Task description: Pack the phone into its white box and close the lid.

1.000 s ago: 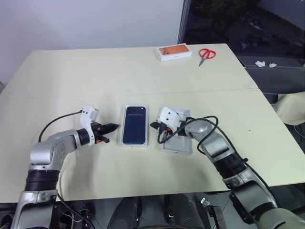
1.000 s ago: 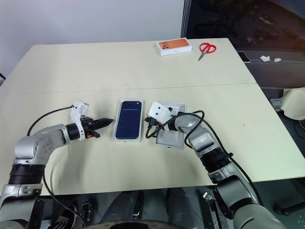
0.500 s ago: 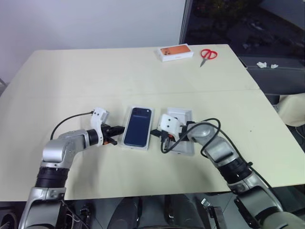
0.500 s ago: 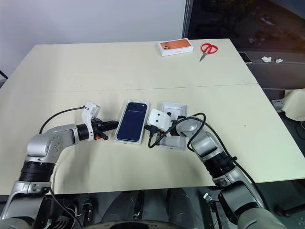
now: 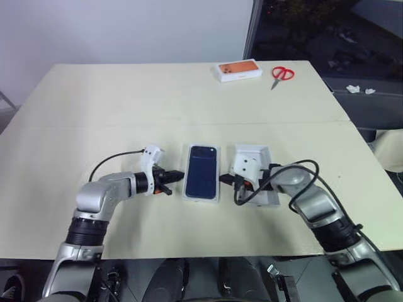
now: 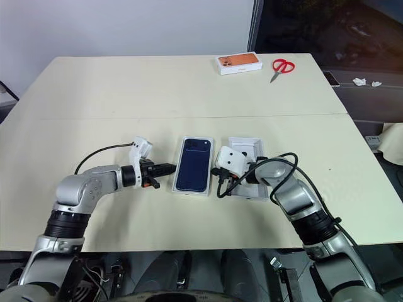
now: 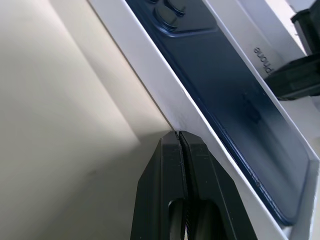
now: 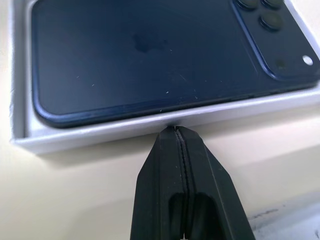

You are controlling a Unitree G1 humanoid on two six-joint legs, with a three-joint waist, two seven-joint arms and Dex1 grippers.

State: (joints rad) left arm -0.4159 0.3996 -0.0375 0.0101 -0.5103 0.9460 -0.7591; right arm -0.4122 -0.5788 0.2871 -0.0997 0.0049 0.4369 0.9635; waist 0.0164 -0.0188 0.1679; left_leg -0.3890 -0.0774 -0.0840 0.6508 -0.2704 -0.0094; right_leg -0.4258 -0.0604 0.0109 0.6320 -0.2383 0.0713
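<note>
The dark navy phone (image 5: 203, 178) lies back up inside the white box (image 5: 201, 199) at mid-table. My left gripper (image 5: 179, 174) is shut, its tip against the box's left wall (image 7: 160, 85). Shut too, my right gripper (image 5: 222, 178) has its tip on the box's right wall (image 8: 100, 131). The phone (image 8: 150, 55) fills the tray, camera cluster at the far end. The lid (image 5: 259, 154) lies white side up just right of the box, partly under my right wrist.
A small orange-topped box (image 5: 239, 70) and red scissors (image 5: 281, 74) sit at the table's far right. A seam crosses the table (image 5: 94, 123) behind the white box. The near table edge runs close below both arms.
The whole view has shifted. My left gripper closed the small gap to the box's left wall. My right gripper came up against the right wall. Both stayed shut.
</note>
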